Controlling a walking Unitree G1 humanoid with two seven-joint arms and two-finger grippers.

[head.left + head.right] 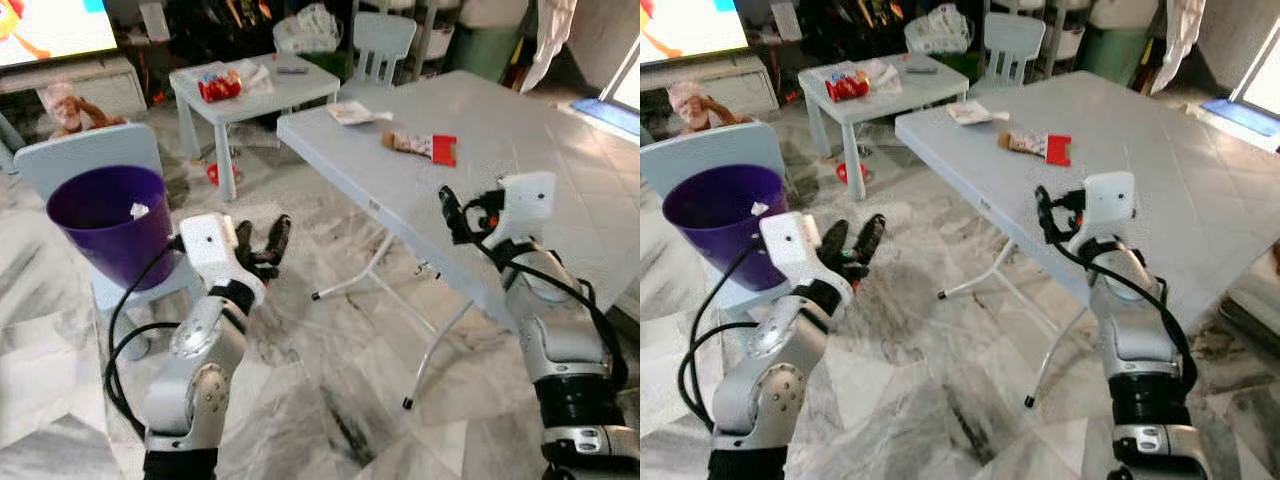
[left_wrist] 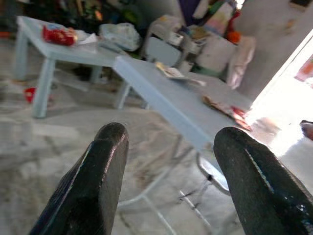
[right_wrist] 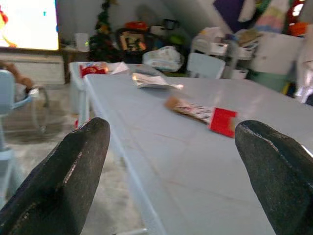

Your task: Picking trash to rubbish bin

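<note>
A purple bin [image 1: 105, 215] stands on a pale blue chair at my left, with a white scrap [image 1: 139, 210] inside it. On the grey folding table [image 1: 520, 150] lie a red-and-brown wrapper [image 1: 422, 145] and, farther back, a crumpled paper wrapper [image 1: 352, 113]. My left gripper [image 1: 262, 245] is open above the floor, just right of the bin, with nothing between its fingers. At the table's near edge my right gripper [image 1: 462, 212] is held open and empty. It points toward the red-and-brown wrapper [image 3: 203, 113], which lies well ahead of it.
A small pale table [image 1: 290, 90] with a red packet [image 1: 219, 85] stands behind, and a child's chair [image 1: 383, 40] is beyond it. The folding table's legs [image 1: 400, 300] cross the marble floor between my arms. A red item [image 1: 215, 172] lies on the floor.
</note>
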